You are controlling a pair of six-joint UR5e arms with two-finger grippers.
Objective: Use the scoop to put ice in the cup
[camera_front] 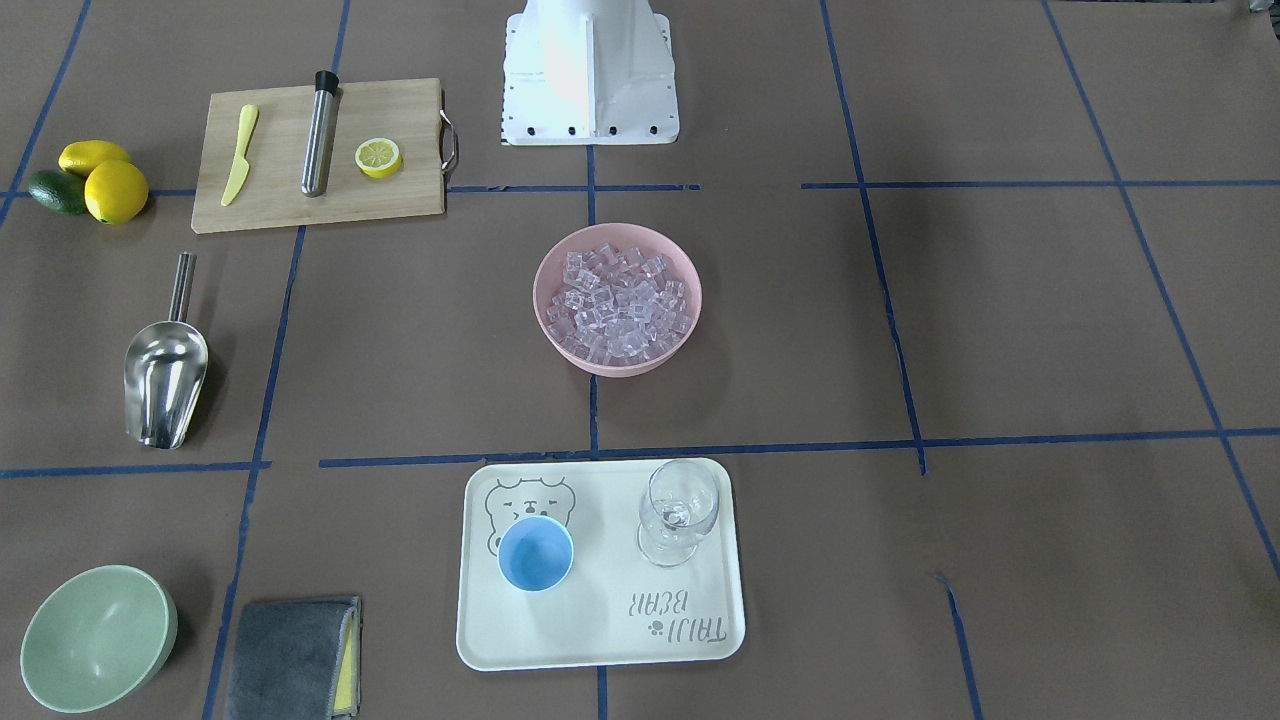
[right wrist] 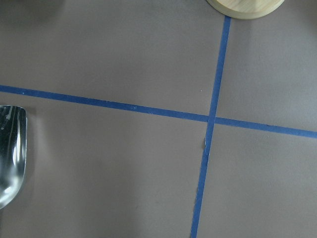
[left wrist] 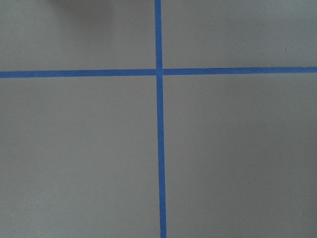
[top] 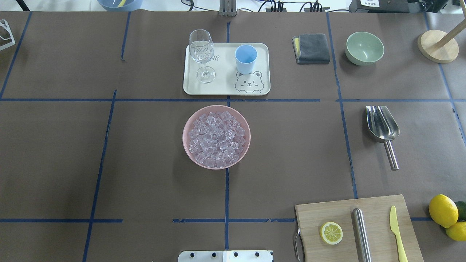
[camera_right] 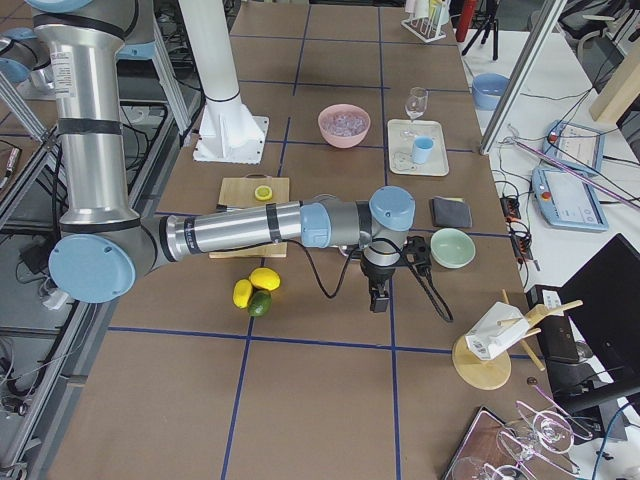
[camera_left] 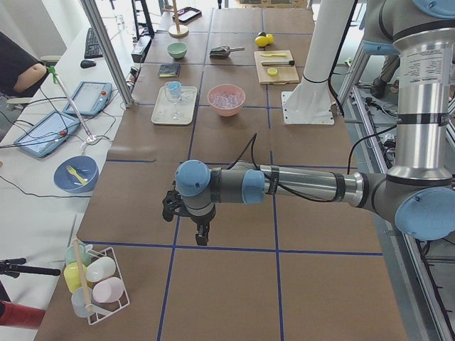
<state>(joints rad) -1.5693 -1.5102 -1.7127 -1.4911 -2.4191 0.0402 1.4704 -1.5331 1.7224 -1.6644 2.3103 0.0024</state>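
Note:
The ice fills a pink bowl at the table's middle. The light-blue cup stands upright and empty on a cream tray, beside a wine glass. The steel scoop lies flat on the table's right side, handle toward the robot; its rim shows at the right wrist view's left edge. My right gripper hangs above the table near the scoop and a green bowl. My left gripper hovers over bare table far from everything. I cannot tell whether either is open or shut.
A cutting board holds a lemon half, a steel cylinder and a yellow knife. Lemons lie at its right. A green bowl, a grey cloth and a wooden stand sit at the far right.

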